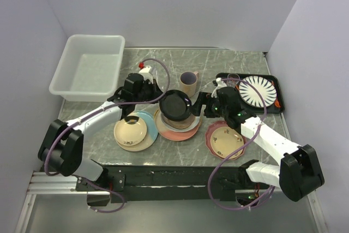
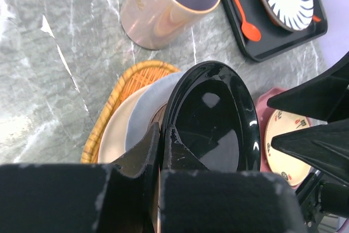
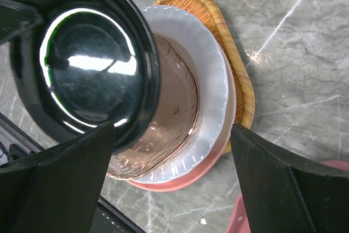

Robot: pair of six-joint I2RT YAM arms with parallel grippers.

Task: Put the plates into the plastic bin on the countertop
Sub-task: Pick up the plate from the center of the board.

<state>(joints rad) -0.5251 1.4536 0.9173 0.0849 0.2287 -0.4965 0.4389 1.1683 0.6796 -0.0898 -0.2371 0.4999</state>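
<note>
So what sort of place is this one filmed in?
Probably a lab mock-up of a kitchen counter rather than a real kitchen: a marble-look countertop boxed in by plain walls, crockery such as the black plate and a mug, and a plastic bin.

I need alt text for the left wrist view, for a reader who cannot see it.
The left gripper pinches the rim of a glossy black plate, tilted above stacked plates. A beige mug and a black tray sit beyond.
</note>
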